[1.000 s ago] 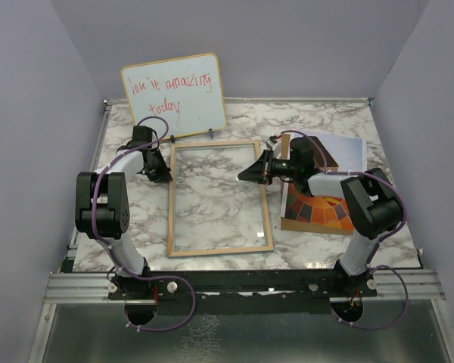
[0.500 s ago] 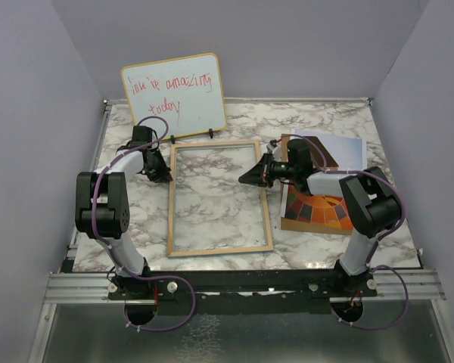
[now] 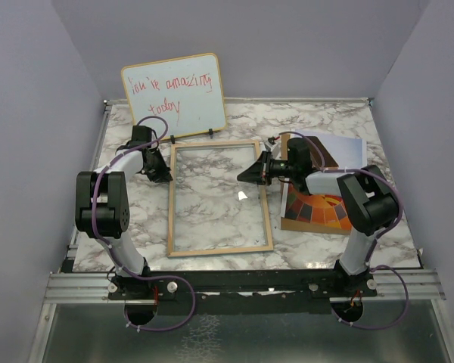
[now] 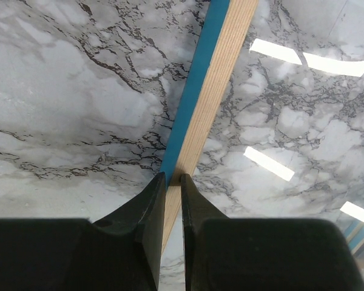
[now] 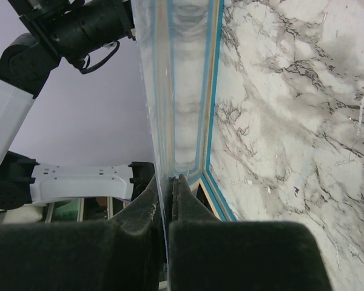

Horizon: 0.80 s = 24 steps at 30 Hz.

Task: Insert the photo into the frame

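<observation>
On the table (image 3: 325, 121) the frame (image 3: 219, 248) runs 12 to 6 o'clock. Left gripper (image 3: 166, 178) pinches its left side, right gripper (image 3: 242, 177) its clear pane.

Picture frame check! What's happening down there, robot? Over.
Left tool clamped on light-wood rectangular picture frame. Right tool shut on its clear pane. Balloon photo print outside frame, right arm overhanging it.
</observation>
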Tool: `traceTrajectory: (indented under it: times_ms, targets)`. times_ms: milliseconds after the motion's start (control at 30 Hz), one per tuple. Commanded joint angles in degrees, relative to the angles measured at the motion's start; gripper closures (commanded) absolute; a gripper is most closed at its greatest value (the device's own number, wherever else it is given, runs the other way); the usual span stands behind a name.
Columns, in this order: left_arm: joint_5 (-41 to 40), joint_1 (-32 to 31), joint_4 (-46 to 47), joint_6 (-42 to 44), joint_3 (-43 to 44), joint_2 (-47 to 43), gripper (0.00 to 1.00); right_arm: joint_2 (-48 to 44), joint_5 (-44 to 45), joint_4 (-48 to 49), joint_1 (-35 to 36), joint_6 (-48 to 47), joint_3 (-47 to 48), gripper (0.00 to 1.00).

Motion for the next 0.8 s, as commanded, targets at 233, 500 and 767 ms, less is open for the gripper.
traceTrajectory:
  times_ms: [233,500,767]
  targets:
    - [-1.03,-0.23,0.13,0.66,-0.66,3.75,0.83,2.71,-3.64,1.07,1.14,-1.27,0.75,0.99]
    - [-1.03,-0.23,0.12,0.75,-0.66,3.8,0.83,4.8,-2.1,-4.09,1.27,-3.87,2.15,0.93]
    - [-1.08,-0.23,0.04,0.84,-0.33,3.67,0.83,5.09,0.68,-13.03,1.21,-11.55,4.68,0.82]
